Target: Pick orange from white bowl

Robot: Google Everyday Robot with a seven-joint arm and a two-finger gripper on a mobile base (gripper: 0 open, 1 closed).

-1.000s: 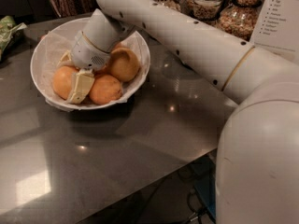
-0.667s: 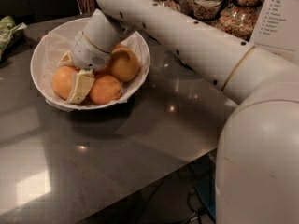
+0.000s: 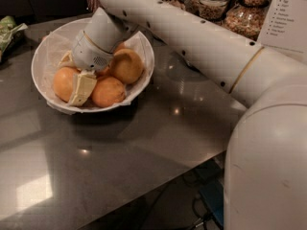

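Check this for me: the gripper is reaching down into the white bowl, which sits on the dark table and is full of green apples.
One thing is wrong: the fruit are oranges, not green apples. The camera view shows the gripper reaching down into the white bowl, which sits on the dark table and holds several oranges.

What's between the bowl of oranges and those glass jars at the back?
In the camera view the robot's arm crosses that stretch of table; its end effector sits in the white bowl among the oranges.

Dim light leaves glare spots on table [image 3: 144, 147], shadow beneath bowl [image 3: 47, 49] (pincer [image 3: 74, 76] inside).
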